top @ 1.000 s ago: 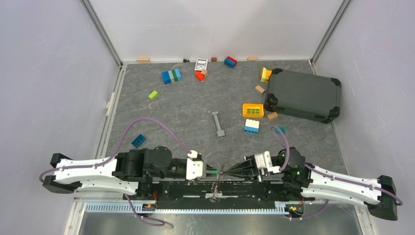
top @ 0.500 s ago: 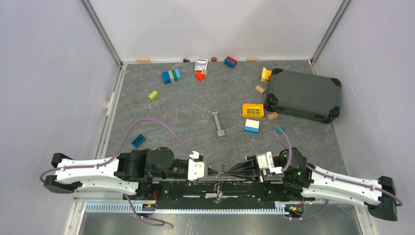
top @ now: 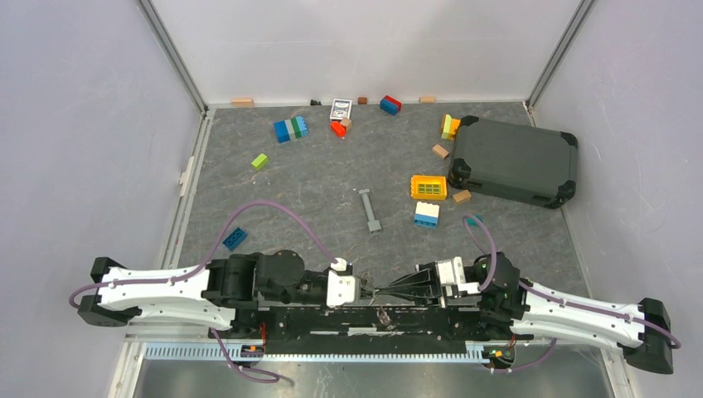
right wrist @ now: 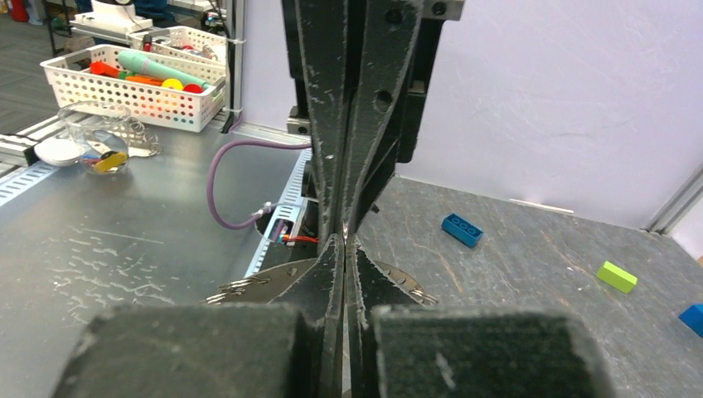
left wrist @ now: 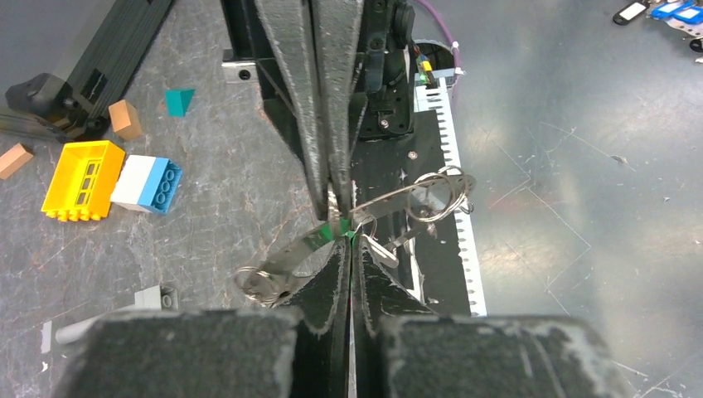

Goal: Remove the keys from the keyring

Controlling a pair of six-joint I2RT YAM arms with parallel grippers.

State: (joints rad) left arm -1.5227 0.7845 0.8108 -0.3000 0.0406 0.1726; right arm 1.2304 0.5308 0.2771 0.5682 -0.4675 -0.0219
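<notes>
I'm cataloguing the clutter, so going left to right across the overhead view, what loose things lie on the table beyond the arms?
blue brick → lime brick → blue and green bricks → card box → grey metal bar → yellow grid block → dark case

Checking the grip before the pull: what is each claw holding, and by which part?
Left claw and right claw both pinch the keys at the bunch's middle, near the green head; rings stick out either side.
</notes>
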